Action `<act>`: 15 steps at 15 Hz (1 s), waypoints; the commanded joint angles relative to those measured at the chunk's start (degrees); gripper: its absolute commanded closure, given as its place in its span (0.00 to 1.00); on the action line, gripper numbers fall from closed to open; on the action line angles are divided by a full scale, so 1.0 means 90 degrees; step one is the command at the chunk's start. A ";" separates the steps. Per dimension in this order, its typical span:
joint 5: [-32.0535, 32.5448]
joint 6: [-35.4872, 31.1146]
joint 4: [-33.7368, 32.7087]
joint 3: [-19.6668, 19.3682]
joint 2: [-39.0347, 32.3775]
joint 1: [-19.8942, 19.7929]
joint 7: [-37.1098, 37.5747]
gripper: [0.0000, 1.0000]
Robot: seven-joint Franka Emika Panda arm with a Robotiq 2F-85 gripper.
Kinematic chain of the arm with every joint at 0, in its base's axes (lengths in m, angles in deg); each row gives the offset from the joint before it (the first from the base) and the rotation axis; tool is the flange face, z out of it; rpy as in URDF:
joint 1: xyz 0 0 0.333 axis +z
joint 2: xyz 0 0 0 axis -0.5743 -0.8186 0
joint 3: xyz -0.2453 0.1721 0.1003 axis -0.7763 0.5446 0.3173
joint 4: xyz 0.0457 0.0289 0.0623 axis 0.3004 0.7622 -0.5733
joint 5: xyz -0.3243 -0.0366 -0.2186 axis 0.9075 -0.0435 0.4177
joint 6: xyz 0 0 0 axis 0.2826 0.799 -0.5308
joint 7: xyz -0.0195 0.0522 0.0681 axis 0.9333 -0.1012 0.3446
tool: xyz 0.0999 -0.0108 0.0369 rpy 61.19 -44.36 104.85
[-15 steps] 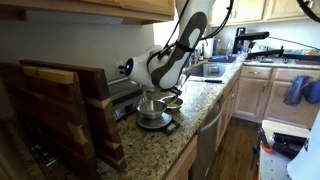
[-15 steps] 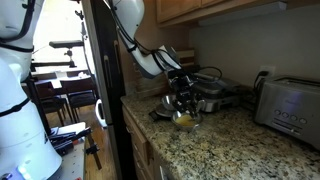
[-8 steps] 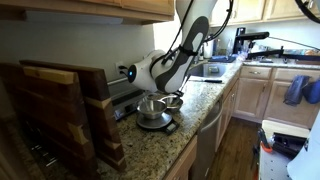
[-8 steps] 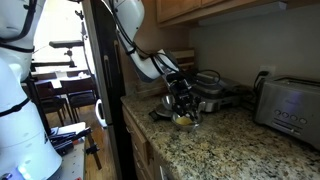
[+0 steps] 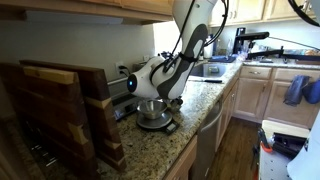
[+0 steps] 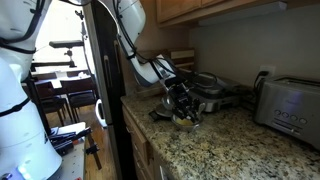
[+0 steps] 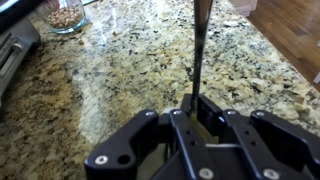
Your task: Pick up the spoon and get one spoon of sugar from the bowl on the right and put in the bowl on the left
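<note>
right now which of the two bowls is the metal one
The larger bowl on the dark base, nearer the wooden boards, is shiny metal. The other, the small bowl, is clear glass with brownish contents.

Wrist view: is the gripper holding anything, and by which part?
Yes. The gripper is shut on the spoon, pinching the end of its thin handle. The rest of the spoon runs out of frame.

Home kitchen. Speckled granite counter (image 5: 150,148) runs from 7 to 1 o'clock. Wooden wall cabinets (image 5: 95,8) overhead at 11. Base cabinets (image 5: 255,98) at 3, blue towel (image 5: 297,90) hung on them. Wooden cutting boards (image 5: 55,105) at 9. In an exterior view, toaster (image 6: 290,108) at 3, wall outlet (image 6: 266,74) near it.
</note>
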 commanded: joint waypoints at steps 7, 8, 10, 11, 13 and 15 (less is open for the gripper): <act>-0.0168 -0.0031 -0.0044 0.0205 -0.0040 -0.0062 0.0098 0.94; -0.0207 -0.0051 -0.0046 0.0220 -0.0043 -0.0069 0.0083 0.94; -0.0307 -0.0099 -0.0042 0.0254 -0.0037 -0.0088 0.0055 0.94; -0.0361 -0.0132 -0.0026 0.0263 -0.0017 -0.0100 0.0052 0.94; -0.0503 -0.0191 -0.0013 0.0286 0.0008 -0.0121 0.0017 0.94; -0.0608 -0.0231 0.0002 0.0288 0.0025 -0.0128 0.0026 0.94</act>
